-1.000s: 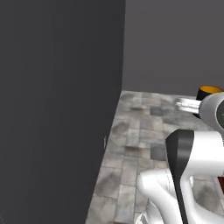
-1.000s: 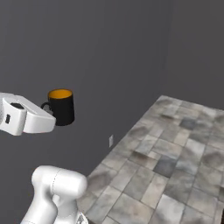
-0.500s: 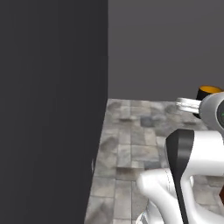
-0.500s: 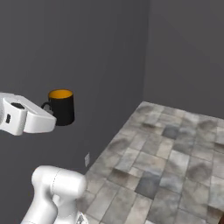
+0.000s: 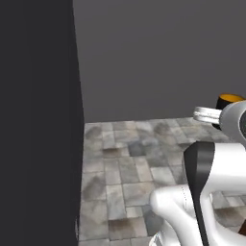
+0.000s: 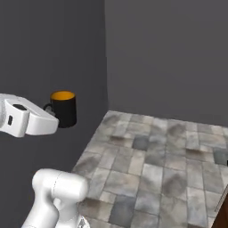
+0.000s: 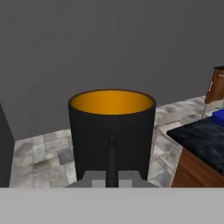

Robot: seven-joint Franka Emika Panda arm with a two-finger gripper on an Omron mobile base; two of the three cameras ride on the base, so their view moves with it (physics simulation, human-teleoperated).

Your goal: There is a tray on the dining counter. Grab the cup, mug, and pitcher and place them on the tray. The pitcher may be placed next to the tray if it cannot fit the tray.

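A: Where did you have the mug (image 6: 63, 108)?
B: You carried it upright in the air, above the grey stone floor (image 6: 151, 164), its orange inside facing up.
A: And the gripper (image 7: 112, 175)?
B: You had it clamped on the mug's handle, jaws nearly together.
A: Was the dining counter (image 7: 201, 142) in sight?
B: In the hand view you had its black top and wood side at the right, with a blue corner of the tray (image 7: 218, 118) on it, well apart from the mug.
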